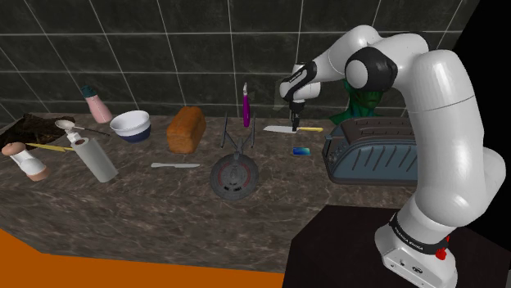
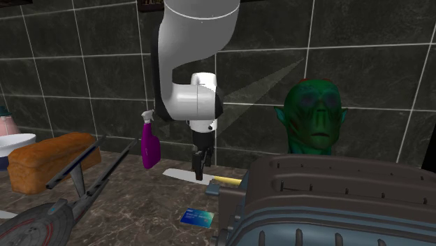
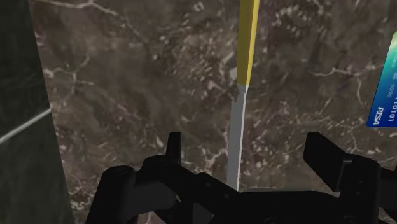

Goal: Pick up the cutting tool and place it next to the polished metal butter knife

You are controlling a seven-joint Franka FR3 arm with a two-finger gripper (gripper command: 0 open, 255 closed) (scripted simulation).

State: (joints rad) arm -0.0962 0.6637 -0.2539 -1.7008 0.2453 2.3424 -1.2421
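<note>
**Q:** Wrist view first: how does your pincer (image 3: pixel 245 146) stand?

**A:** Wide open and holding nothing. My two black fingers (image 3: pixel 173 145) stand apart, and the grey blade of the knife (image 3: pixel 236 127) runs between them without touching either. Its yellow handle points away from my hand. A blue card (image 3: pixel 385 83) lies off beyond one finger.

**Q:** And where is that knife on the worktop (image 1: pixel 164 204)?

**A:** In the shoulder view it lies flat on the dark marbled stone, right under my pincer (image 1: pixel 293 120). The knife (image 1: pixel 292 129) has its blade toward nine o'clock and its handle toward three. The card (image 1: pixel 302 150) is near it at five o'clock, the toaster (image 1: pixel 368 147) at four, the green bust (image 1: pixel 360 94) at two and the purple spray bottle (image 1: pixel 246 106) at ten.

**Q:** The butter knife?

**A:** The butter knife (image 1: pixel 174 165), pale grey, lies well apart from the knife, toward eight o'clock. The starship model (image 1: pixel 235 168) sits between them, and the bread loaf (image 1: pixel 187 128) is at twelve o'clock from the butter knife.

**Q:** Anything from the second exterior view?

**A:** My pincer (image 2: pixel 198 175) hangs upright, its tips just over the knife (image 2: pixel 178 173). I cannot tell whether they touch the blade.
</note>
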